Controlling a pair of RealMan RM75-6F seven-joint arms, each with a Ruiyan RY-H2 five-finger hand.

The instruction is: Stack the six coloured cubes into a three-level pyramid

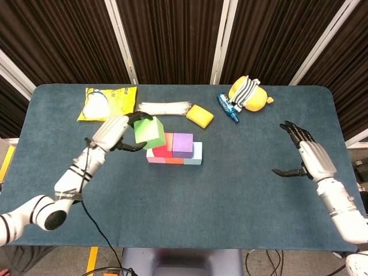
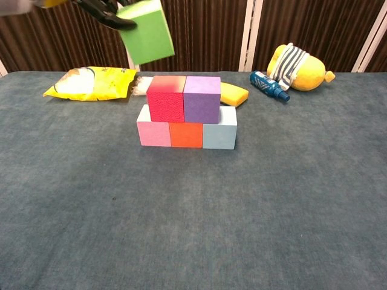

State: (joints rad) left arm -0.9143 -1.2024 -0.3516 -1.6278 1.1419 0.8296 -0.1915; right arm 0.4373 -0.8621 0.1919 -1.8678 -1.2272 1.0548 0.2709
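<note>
Chest view, left hand (image 2: 100,7) holding green cube (image 2: 146,31) aloft

Left hand (image 1: 115,131) is up in the air with its arm stretched forward, fingers (image 1: 137,117) wrapped around the green cube (image 1: 149,132), tilted a bit. Right hand (image 1: 310,156) hangs way off to the side, fingers spread, nothing in it.

My left hand (image 2: 100,9) is mostly cut off by the chest view's top edge. From the head camera, the green cube (image 1: 149,131) hides part of the red cube (image 1: 164,146).
</note>
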